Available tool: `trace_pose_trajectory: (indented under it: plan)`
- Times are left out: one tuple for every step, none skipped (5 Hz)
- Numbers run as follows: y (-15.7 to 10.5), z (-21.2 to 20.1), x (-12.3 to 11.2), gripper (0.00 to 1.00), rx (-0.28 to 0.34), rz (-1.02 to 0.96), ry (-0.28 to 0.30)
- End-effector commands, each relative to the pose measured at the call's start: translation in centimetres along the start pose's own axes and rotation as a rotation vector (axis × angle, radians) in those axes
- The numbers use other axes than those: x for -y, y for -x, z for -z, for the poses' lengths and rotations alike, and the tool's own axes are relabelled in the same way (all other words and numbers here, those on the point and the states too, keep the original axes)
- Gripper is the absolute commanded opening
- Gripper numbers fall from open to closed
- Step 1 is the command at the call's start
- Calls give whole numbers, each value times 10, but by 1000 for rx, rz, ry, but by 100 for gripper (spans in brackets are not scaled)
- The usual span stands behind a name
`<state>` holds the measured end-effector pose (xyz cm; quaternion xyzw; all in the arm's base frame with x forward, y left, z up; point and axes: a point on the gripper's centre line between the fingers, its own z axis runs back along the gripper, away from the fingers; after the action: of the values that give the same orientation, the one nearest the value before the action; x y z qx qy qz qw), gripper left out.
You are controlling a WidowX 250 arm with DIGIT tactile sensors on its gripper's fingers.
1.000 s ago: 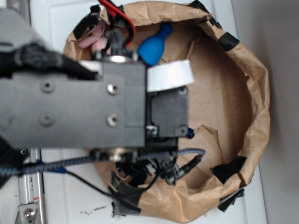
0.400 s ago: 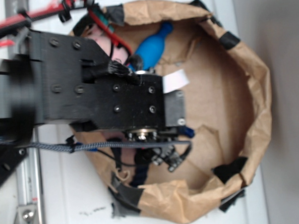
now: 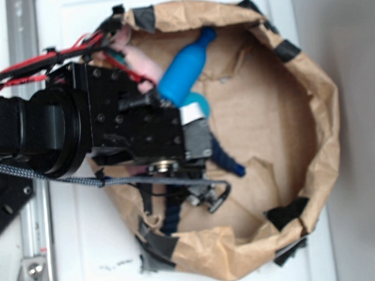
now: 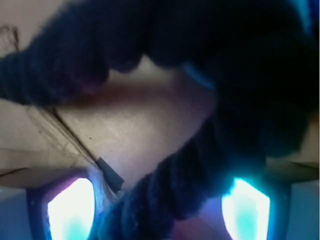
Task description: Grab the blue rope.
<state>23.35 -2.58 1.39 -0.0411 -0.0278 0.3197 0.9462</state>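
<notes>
Arm comes in from the left edge, black wrist block w/ red wires and a braided cable, reaching low into the crumpled brown paper bin (image 3: pixel 310 110). The gripper (image 3: pixel 198 177) sits under the wrist housing just left of the bin's centre, mostly hidden, so can't tell if jaws are apart or closed. The blue rope (image 3: pixel 225 159) pokes out to the right of the housing, bright blue cap resting on the cardboard floor; more dark cord shows below the arm. Wrist cam: rope (image 4: pixel 210 150) right up against the lens, blurry, fills most of the view. Blue bottle (image 3: pixel 183 72) lies tilted just above the arm, teal ball (image 3: pixel 197 103) beside it.
</notes>
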Motion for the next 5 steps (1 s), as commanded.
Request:
trace_pose_trajectory:
  plan:
    - [-16,-1,10,0,62,125,33]
    - [-27,-14,14,0,93,210,11]
    - [-47,-35,23,0,149,317,-25]
    - [-71,-75,36,0,226,448,-145]
    - [-74,-120,34,0,304,492,-182]
